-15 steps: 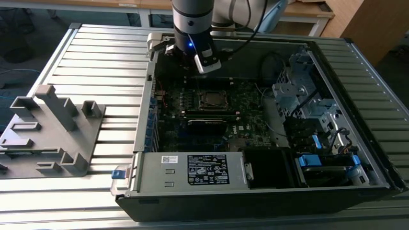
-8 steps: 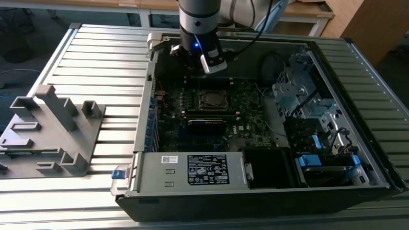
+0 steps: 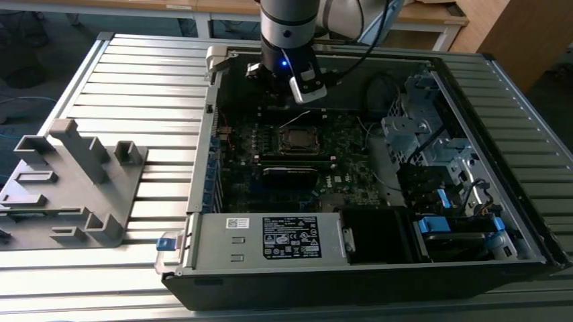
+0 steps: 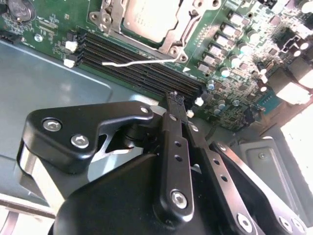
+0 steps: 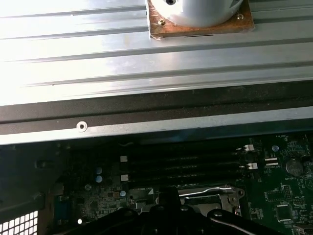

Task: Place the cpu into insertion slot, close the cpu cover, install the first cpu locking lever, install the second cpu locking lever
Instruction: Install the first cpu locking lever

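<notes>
My gripper [image 4: 175, 99] has its fingers pressed together at the tips, nothing between them. In the second wrist view the tips sit over the near edge of the black mem slots [image 4: 142, 68]; can't tell if they touch the board.

The cpu [image 4: 146, 17], dull grey top, sits in the insertion slot [image 3: 298, 139] on the green mobo [image 4: 44, 27], mid-case in the exterior view. The cpu cover [image 4: 183, 27] lies flat over it, and the chip shows thru its window.

One thin wire locking lever [image 4: 132, 62] isn't down at the socket: its free end reaches out across the mem slots, betw. socket and my fingertips. Can't make out a 2nd lever.

In the exterior view my arm [image 3: 286, 27] hangs over the far part of the open pc case [image 3: 501, 87], just beyond the socket. The case lies on the ribbed alu table [image 3: 134, 80]. A grey fixture [image 3: 80, 174] sits on the table at the exterior view's left, well apart from the case.
</notes>
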{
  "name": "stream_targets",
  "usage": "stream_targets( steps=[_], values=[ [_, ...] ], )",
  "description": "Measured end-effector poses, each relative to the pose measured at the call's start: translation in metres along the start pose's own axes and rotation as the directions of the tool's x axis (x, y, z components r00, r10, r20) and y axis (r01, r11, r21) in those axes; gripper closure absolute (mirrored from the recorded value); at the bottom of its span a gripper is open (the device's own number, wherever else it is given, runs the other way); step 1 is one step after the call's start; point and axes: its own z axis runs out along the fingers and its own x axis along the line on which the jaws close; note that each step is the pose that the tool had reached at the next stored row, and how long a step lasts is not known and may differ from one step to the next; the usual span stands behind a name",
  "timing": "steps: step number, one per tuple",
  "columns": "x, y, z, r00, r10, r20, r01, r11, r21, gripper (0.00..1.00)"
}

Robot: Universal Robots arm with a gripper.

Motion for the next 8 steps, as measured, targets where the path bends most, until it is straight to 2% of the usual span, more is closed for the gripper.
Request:
stream_targets(
  steps=[4, 7, 8],
  values=[
    [-0.0004, 0.0, 0.0005, 1.0, 0.0, 0.0002, 0.0, 1.0, 0.0007, 0.89],
    [-0.001, -0.0003, 0.0017, 1.0, 0.0, 0.001, 0.0, 1.0, 0.0099, 0.89],
    [-0.0011, -0.0004, 0.0021, 1.0, 0.0, 0.001, 0.0, 0.9999, 0.0104, 0.89]
  ],
)
